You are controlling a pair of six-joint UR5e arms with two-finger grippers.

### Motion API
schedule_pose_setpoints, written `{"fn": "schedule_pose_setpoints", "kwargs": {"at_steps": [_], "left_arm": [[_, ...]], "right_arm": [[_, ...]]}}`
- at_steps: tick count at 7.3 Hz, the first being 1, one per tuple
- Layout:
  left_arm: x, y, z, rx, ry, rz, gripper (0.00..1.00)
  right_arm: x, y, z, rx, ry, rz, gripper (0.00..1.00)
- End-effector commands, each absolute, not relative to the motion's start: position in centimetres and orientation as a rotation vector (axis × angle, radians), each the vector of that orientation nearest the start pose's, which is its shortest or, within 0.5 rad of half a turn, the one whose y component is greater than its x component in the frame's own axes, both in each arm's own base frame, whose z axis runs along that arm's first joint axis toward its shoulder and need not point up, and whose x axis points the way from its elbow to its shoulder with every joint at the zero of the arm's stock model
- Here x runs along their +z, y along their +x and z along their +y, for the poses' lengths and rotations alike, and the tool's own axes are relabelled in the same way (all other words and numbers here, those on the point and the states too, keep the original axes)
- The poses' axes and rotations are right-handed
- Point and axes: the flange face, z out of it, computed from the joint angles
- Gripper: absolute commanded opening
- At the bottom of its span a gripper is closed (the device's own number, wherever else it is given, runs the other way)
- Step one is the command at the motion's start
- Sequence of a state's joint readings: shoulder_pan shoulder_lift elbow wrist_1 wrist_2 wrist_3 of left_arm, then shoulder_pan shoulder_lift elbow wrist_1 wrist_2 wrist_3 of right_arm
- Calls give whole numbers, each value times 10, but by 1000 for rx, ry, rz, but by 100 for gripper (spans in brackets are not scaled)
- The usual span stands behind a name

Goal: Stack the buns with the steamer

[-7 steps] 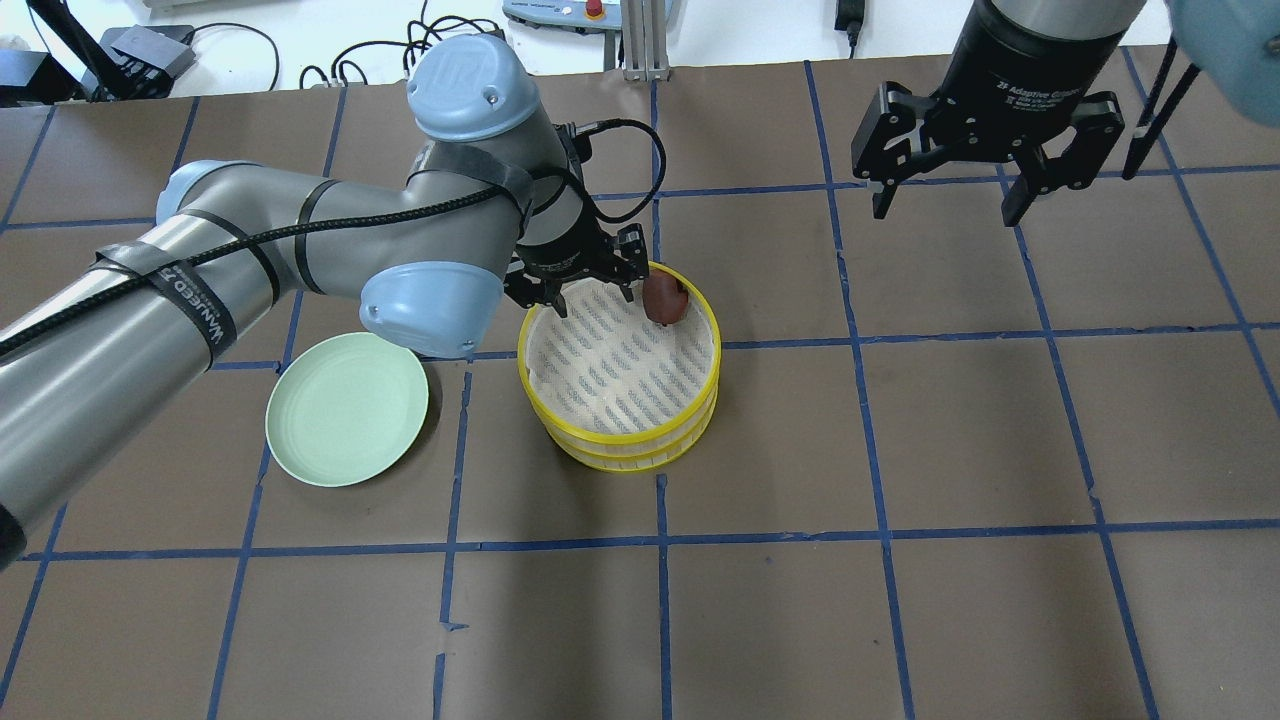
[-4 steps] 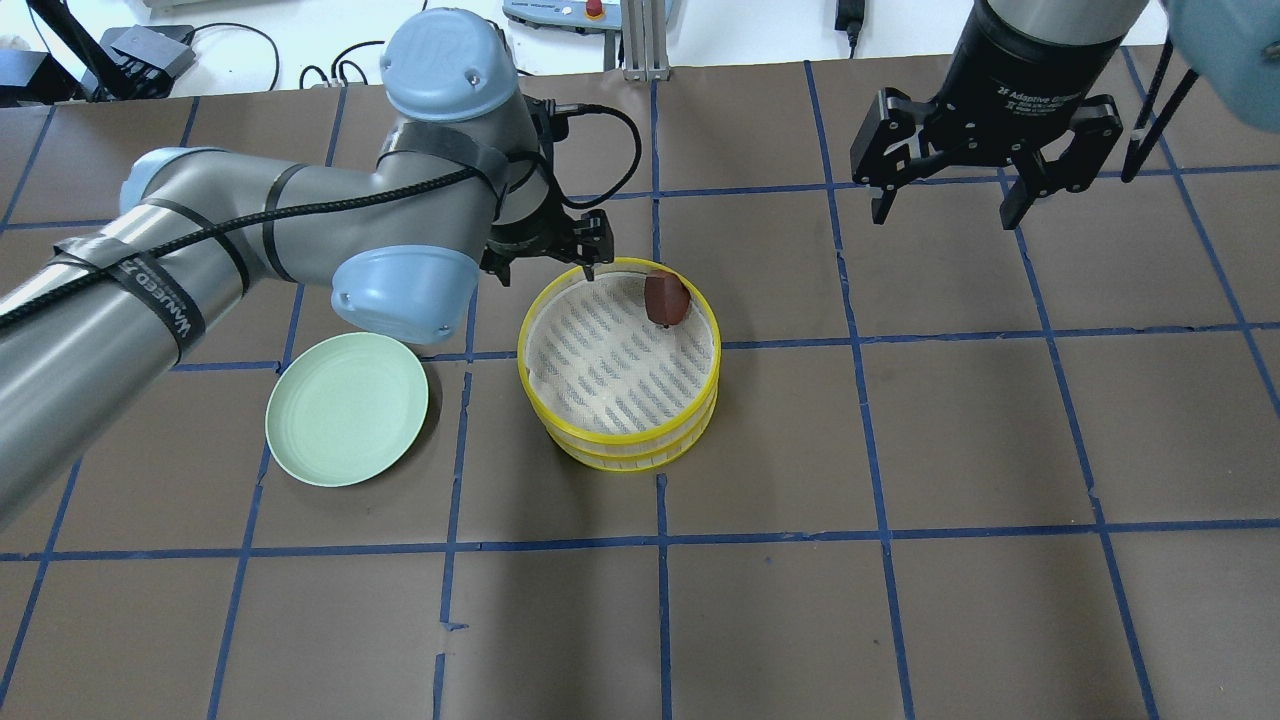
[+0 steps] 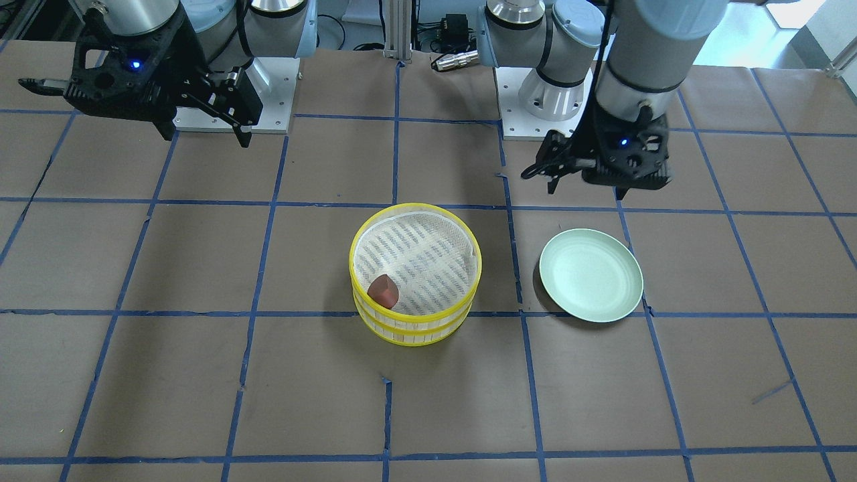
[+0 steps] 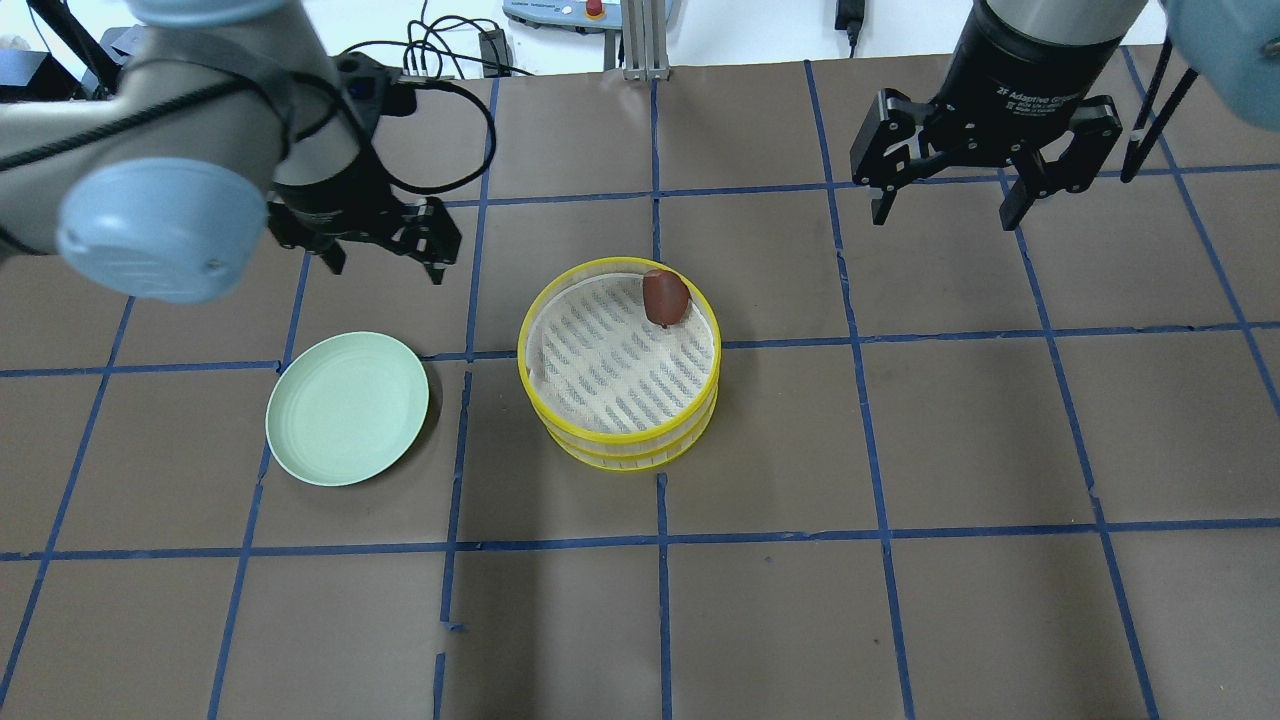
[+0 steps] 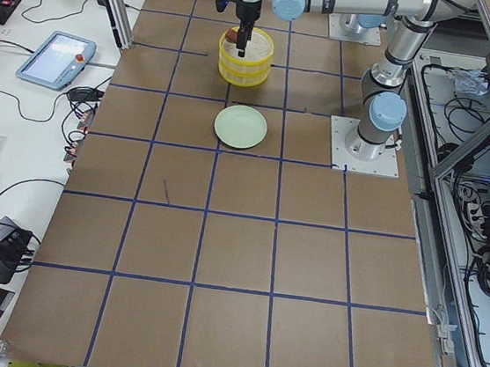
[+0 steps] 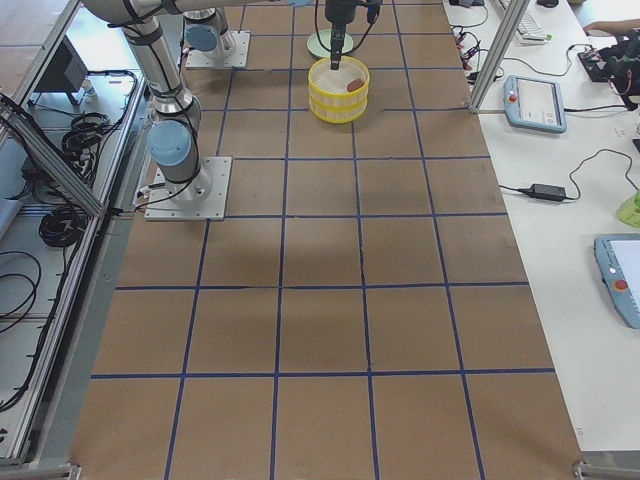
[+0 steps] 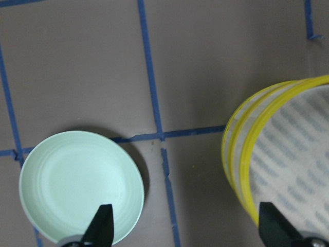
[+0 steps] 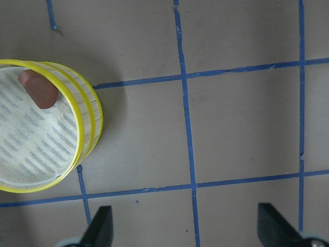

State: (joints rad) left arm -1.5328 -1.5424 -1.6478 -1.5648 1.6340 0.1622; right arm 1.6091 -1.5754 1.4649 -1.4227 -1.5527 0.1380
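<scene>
The reddish-brown bun [image 4: 665, 297] lies in the top tier of the yellow steamer [image 4: 620, 455], tipped on edge, with the wall farthest from the robot propping it up. I can't see a white bun; the lower tier may hide it. The left gripper [image 4: 385, 268] hangs near the pale green plate [image 4: 347, 408], jaws spread and empty. The right gripper [image 4: 945, 218], labelled "2F Adaptive", gapes empty too, well apart.

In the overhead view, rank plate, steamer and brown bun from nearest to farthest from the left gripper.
1. The plate, just below the left gripper.
2. The steamer, to its right.
3. The brown bun, at the steamer's far rim.
</scene>
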Motion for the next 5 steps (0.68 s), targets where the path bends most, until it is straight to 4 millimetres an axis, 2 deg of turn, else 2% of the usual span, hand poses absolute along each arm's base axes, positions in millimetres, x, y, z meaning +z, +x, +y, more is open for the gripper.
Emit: {"fn": "schedule_pose_setpoints", "kwargs": {"at_steps": [1,5], "left_arm": [[490,-87,-444,242,161,3084,100],[495,-92,-446,207,168,3115,100]], "right_arm": [[527,154,-478,62,156,3122,100],[527,154,-478,65,156,3122,100]]}}
